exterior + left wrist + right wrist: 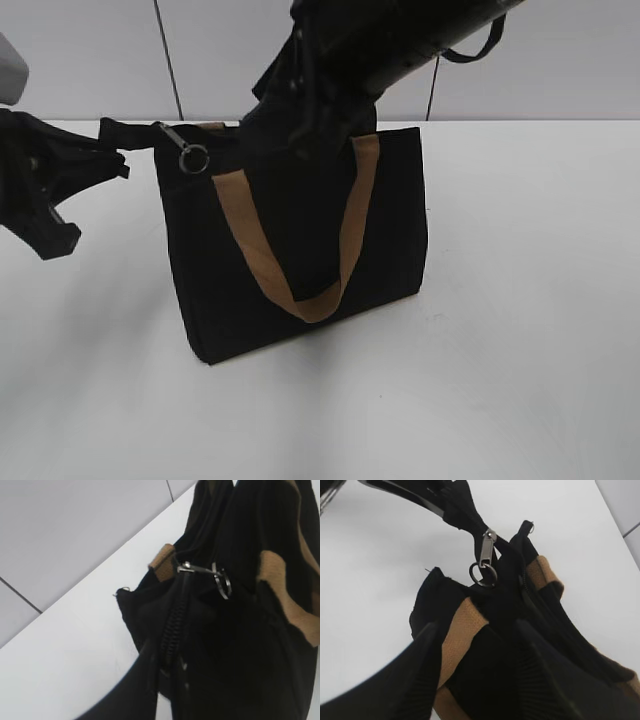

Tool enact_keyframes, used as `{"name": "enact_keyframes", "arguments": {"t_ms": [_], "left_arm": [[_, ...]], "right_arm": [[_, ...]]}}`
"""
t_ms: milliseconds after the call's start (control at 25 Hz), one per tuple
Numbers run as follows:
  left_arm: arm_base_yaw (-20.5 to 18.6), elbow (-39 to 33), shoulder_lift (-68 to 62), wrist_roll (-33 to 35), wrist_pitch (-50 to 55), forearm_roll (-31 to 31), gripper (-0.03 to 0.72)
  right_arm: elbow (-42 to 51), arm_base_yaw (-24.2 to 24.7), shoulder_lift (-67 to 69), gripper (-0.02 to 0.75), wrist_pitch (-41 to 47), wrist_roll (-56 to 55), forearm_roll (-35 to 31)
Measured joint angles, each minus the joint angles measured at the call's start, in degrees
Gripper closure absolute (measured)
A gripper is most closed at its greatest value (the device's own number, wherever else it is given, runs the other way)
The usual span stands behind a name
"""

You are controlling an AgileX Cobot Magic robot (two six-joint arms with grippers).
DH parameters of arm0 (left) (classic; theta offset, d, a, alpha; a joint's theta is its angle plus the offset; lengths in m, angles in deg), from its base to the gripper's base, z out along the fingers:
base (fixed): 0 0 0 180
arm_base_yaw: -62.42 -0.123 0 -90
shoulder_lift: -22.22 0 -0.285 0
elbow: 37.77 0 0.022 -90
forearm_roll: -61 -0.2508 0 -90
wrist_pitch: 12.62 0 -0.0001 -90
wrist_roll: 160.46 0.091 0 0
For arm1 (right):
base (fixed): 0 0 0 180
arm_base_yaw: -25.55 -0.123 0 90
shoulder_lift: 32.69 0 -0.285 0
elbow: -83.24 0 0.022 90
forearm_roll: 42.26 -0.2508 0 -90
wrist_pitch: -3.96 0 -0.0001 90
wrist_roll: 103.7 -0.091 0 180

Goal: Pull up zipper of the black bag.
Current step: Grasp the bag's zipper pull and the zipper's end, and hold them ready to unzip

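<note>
My left gripper (112, 135) pinches the end tab of the boxy black fabric tote bag (390, 215) beside its small silver ring-tabbed zipper pull (190, 152), right gripper (475, 680) open above; a slipping tab could topple it.

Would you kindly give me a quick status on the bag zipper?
Left tool clamped on the black bag's end tab. Right tool open over the bag top, holding nothing. Zipper at left end, ring hanging free. Nothing in the way.

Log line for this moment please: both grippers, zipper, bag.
left gripper: shut on bag's end tab | right gripper: open, over bag top | zipper: at left end, ungripped | black bag: upright on table
</note>
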Motion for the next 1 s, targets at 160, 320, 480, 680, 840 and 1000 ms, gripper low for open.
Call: {"name": "enact_keyframes", "arguments": {"t_ms": [160, 320, 480, 680, 840, 1000], "left_arm": [[0.00, 0.60, 0.00, 0.00, -0.69, 0.00, 0.663], [0.00, 2.90, 0.05, 0.00, -0.64, 0.00, 0.663], [0.00, 4.26, 0.58, 0.00, -0.58, 0.00, 0.663], [0.00, 4.59, 1.24, 0.00, -0.53, 0.00, 0.663], [0.00, 4.59, 1.24, 0.00, 0.33, 0.00, 0.664], [0.00, 4.59, 1.24, 0.00, 2.60, 0.00, 0.664]], "right_arm": [[-0.61, 0.00, 0.79, 0.370, 0.09, 4.43, -2.75], [-5.77, 0.00, 3.61, 0.370, 1.94, 5.54, -3.56], [-11.88, 0.00, 7.74, 0.370, 4.74, 5.68, -4.09], [-13.91, 0.00, 12.00, 0.411, 6.50, 6.38, -4.22], [-13.97, 0.00, 14.55, 0.448, 6.13, 7.11, -4.22], [-13.97, 0.00, 15.46, 0.453, 3.55, 7.22, -4.22]]}}
